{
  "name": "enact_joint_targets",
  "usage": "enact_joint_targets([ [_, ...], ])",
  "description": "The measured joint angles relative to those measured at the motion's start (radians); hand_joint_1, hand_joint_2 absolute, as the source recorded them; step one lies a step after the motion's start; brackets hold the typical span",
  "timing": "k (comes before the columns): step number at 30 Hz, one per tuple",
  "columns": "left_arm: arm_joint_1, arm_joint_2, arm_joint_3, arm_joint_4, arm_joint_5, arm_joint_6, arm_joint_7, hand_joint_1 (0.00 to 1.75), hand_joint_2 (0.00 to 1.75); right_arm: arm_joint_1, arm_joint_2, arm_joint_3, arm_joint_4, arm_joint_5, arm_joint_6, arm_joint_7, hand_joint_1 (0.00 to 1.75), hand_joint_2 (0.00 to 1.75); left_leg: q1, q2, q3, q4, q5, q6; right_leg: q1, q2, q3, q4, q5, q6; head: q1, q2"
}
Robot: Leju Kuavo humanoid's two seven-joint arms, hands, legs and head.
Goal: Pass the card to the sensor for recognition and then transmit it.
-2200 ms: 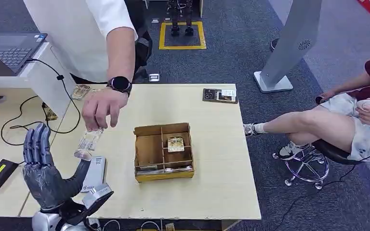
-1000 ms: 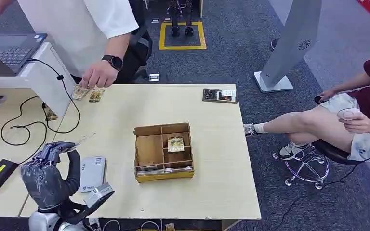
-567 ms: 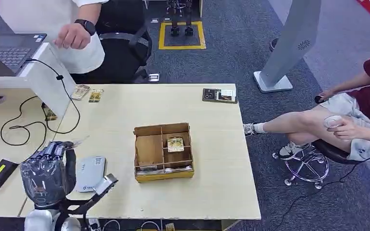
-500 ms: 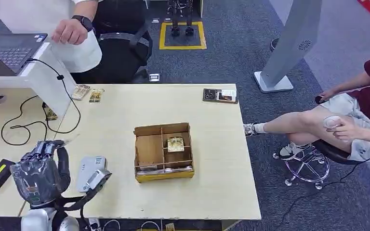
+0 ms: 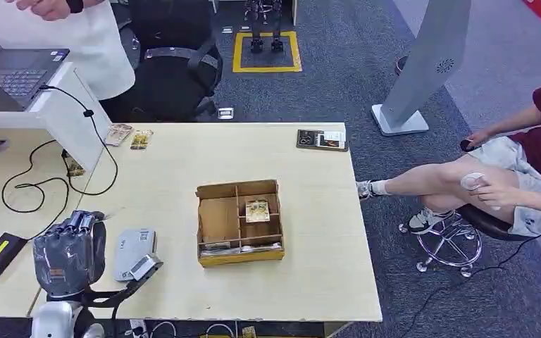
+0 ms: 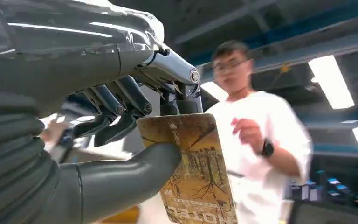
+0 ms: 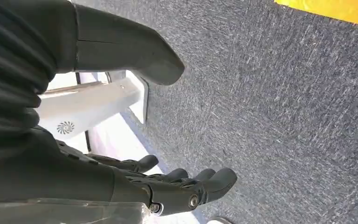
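Left hand (image 5: 67, 252) is at the near-left corner of the pale wooden table (image 5: 324, 232), fingers curled, thumb pinning a brown printed plastic card (image 6: 193, 168) against them; the wrist view shows the grip clearly, card sticking out past the thumb. Right hand (image 7: 168, 186) hangs over the grey carpet, fingers loosely apart, holding nothing.

We judge we're at the scan step: card is gripped, not yet at the sensor. The flat grey rounded reader box (image 5: 135, 252) lies on the table just right of the left hand, so we read that as the sensor. Next move needs the card face brought down over the reader's top, flat enough to read, without loosening the thumb pinch. Hand-off comes after.

Around: an open brown cardboard divider box (image 5: 239, 222) sits mid-table, right of the reader and apart from it, not in the path. Black cable (image 5: 56, 186) runs on the far-left desk. Small card packets (image 5: 128, 136) at the far-left table edge. Seated person (image 5: 521, 169) far right, standing person in white shirt (image 5: 77, 35) far left.

Nothing blocks the short reach to the reader.
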Motion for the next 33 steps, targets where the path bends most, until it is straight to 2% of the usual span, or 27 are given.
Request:
enact_joint_targets([
  [3, -0.070, 0.096, -0.172, 0.064, 0.000, 0.000, 0.252, 1.75, 1.75, -0.001, -0.001, 0.000, 0.000, 0.000, -0.001, -0.003, 0.00, 1.75, 0.000, 0.000, 0.000, 0.000, 0.000, 0.000, 0.000, -0.001, 0.002, 0.000, 0.000, 0.000, 0.000, 0.000],
  [4, -0.091, 0.115, -0.223, 0.080, 0.000, 0.000, 0.296, 1.75, 1.75, -0.001, -0.001, 0.000, 0.000, 0.000, -0.001, -0.003, 0.00, 1.75, 0.000, 0.000, 0.000, 0.000, 0.001, 0.000, 0.000, -0.001, 0.002, 0.001, 0.000, 0.000, -0.001, 0.000],
  [6, -0.115, 0.149, -0.310, 0.109, 0.000, 0.000, 0.331, 1.75, 1.75, -0.001, -0.002, 0.000, 0.000, -0.001, -0.002, -0.004, 0.00, 1.75, 0.000, 0.000, 0.000, 0.000, 0.001, 0.000, 0.000, 0.001, 0.002, 0.001, 0.000, 0.000, 0.000, 0.000],
  [11, -0.168, 0.203, -0.463, 0.170, -0.001, 0.000, 0.423, 1.75, 1.75, -0.001, -0.003, 0.000, 0.000, -0.001, -0.002, -0.005, 0.00, 1.75, 0.000, 0.000, -0.001, 0.000, 0.000, 0.000, 0.000, 0.000, 0.002, 0.000, 0.001, 0.000, 0.001, 0.000],
  [14, -0.179, 0.214, -0.518, 0.202, -0.001, 0.000, 0.435, 1.75, 1.75, -0.001, -0.004, 0.000, 0.000, -0.001, -0.002, -0.005, 0.00, 1.75, 0.000, 0.000, -0.001, 0.000, 0.000, 0.000, 0.000, 0.000, 0.001, 0.000, 0.000, 0.000, 0.002, 0.000],
  [18, -0.212, 0.222, -0.606, 0.302, 0.000, 0.000, 0.436, 1.75, 1.75, -0.001, -0.008, 0.000, 0.000, -0.002, 0.004, -0.013, 0.00, 1.75, 0.000, 0.001, -0.001, 0.000, 0.000, 0.000, 0.000, 0.001, 0.002, 0.000, 0.000, 0.000, 0.001, 0.000],
  [21, -0.211, 0.216, -0.647, 0.361, 0.000, 0.000, 0.413, 1.75, 1.75, -0.001, -0.009, 0.000, 0.000, -0.003, 0.009, -0.018, 0.00, 1.75, 0.000, 0.000, -0.001, 0.000, 0.000, 0.000, 0.000, 0.000, 0.002, 0.000, 0.000, 0.000, 0.001, 0.000],
  [27, -0.195, 0.181, -0.654, 0.457, 0.000, 0.001, 0.308, 1.75, 1.75, -0.001, -0.009, 0.000, 0.000, -0.010, 0.008, -0.018, 0.00, 1.75, 0.000, 0.000, -0.001, 0.000, 0.000, 0.000, 0.000, 0.000, 0.002, 0.000, 0.000, 0.000, 0.001, 0.000],
  [33, -0.185, 0.154, -0.654, 0.499, 0.000, 0.002, 0.296, 1.75, 1.75, -0.001, -0.009, 0.000, 0.000, -0.014, 0.008, -0.016, 0.00, 1.75, 0.000, 0.000, -0.001, 0.000, 0.000, 0.000, 0.000, 0.000, 0.002, 0.000, 0.000, 0.000, 0.001, 0.000],
])
